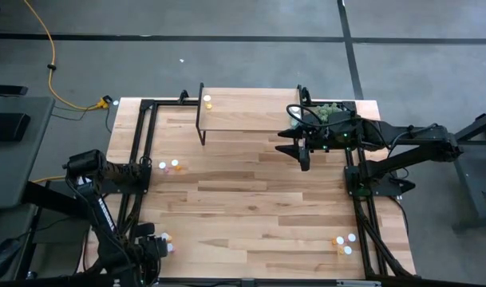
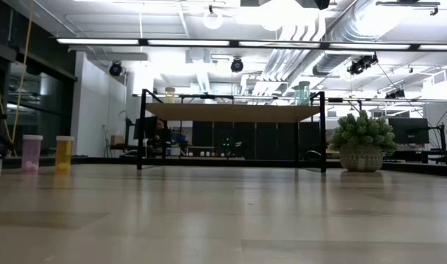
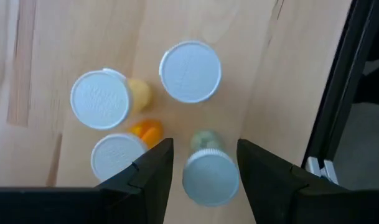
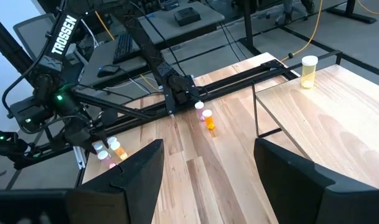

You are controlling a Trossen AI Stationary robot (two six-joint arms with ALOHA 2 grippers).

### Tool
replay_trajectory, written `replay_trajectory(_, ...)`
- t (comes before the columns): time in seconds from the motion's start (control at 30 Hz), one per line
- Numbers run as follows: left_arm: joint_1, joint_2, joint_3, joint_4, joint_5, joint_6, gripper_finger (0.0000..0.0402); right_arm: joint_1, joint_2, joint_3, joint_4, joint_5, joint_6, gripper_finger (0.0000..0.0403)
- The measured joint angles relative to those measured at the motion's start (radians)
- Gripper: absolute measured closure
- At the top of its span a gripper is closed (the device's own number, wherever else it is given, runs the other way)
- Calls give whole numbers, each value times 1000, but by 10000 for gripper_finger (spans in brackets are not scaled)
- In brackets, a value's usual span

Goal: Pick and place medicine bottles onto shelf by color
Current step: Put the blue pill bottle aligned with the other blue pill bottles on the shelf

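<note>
At the table's near left corner stand several white-capped medicine bottles (image 1: 164,241). My left gripper (image 3: 205,155) points down over them, open, one finger on each side of a pale green bottle (image 3: 208,176), with a narrow gap at either fingertip. Beside it stand a yellow bottle (image 3: 101,99), an orange one (image 3: 119,155) and one showing only its cap (image 3: 190,71). The shelf (image 1: 250,112) stands at the far edge with a yellow bottle (image 1: 207,101) on its left end. My right gripper (image 1: 303,151) hangs open in the air, near the shelf's right end.
Two bottles (image 1: 169,166) stand at mid-left, by the black frame rail (image 1: 144,151). Three more (image 1: 344,243) stand near the near right corner. A green plant in a pot (image 1: 330,112) sits at the far right, beside the shelf. Bare wood lies in the middle.
</note>
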Motion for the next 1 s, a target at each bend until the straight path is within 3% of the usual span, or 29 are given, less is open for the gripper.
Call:
replay_trajectory(0.2, -13, 0, 0, 1, 37, 0, 234, 0, 0, 0, 0, 0, 9, 162)
replay_trajectory(0.67, -23, 0, 0, 1, -17, 0, 235, 0, 0, 0, 0, 0, 19, 162)
replay_trajectory(1.0, -23, 0, 0, 1, -3, 0, 277, 0, 0, 0, -1, 0, 19, 162)
